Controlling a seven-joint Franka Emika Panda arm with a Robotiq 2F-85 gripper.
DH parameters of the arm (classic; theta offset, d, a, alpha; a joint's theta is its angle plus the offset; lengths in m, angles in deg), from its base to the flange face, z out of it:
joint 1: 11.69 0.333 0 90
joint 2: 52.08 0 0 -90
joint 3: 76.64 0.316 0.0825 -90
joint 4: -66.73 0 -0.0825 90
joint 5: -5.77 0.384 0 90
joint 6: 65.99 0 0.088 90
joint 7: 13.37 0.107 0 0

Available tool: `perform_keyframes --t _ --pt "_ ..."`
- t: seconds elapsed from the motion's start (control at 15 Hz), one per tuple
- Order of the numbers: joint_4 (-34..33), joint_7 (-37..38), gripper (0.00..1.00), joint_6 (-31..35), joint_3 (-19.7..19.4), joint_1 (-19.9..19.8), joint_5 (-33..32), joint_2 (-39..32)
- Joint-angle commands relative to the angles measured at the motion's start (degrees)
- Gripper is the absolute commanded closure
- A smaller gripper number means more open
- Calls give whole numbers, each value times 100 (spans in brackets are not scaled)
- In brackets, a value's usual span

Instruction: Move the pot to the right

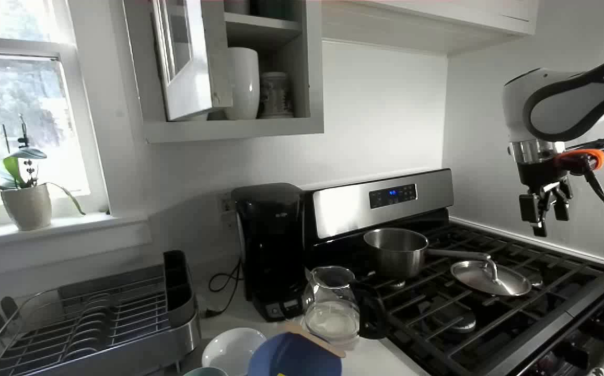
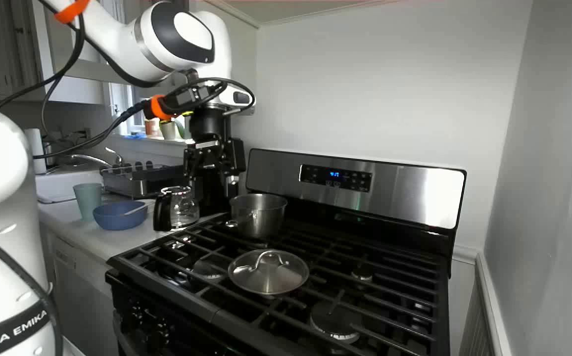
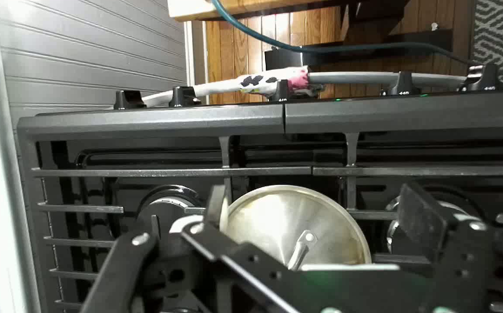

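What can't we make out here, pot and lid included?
Pot: inside bottom, hidden by its near wall in both exterior views.
Metal lid: lower part in the wrist view, hidden by the open gripper.
Stove clock: digits too small to read surely in both exterior views.
Blue bowl: cut off by the bottom edge in an exterior view.
Robot arm: lower part cut off by the left and bottom edges in an exterior view.

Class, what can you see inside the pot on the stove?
In an exterior view, the pot shows its upper inner wall; the near side hides its bottom, so anything lying there cannot be told.
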Motion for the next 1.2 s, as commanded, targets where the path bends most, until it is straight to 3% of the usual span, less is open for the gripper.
perform_keyframes --t 0.0,0.4,0.73,1.13 --pt "-10 53 0 -27 -99 106 -55 0" --pt "-10 53 0 -27 -99 106 -55 0" --pt "-97 -759 0 166 -215 755 309 -497" --pt "-104 -966 0 1220 -295 965 322 -1211"
